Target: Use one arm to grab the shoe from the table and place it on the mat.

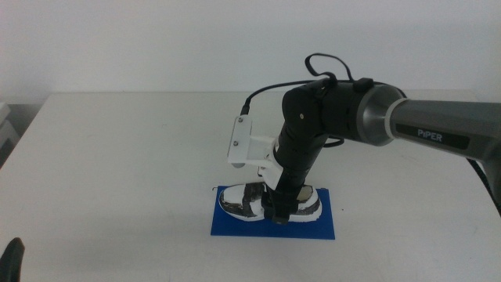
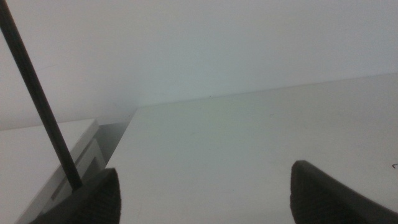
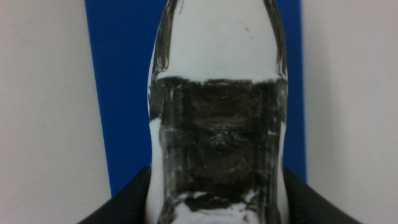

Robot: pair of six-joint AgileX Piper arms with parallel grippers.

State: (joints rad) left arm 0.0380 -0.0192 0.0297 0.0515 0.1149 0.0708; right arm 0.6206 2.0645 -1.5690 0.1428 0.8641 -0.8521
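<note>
White shoe (image 1: 258, 202) on one mat (image 1: 227, 225).

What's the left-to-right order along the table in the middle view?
Left gripper at the bottom edge → bare table → mat → shoe → right gripper on the shoe.

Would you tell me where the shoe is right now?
In the middle view the shoe lies on the mat, near the table's front, with the right gripper on it.
</note>
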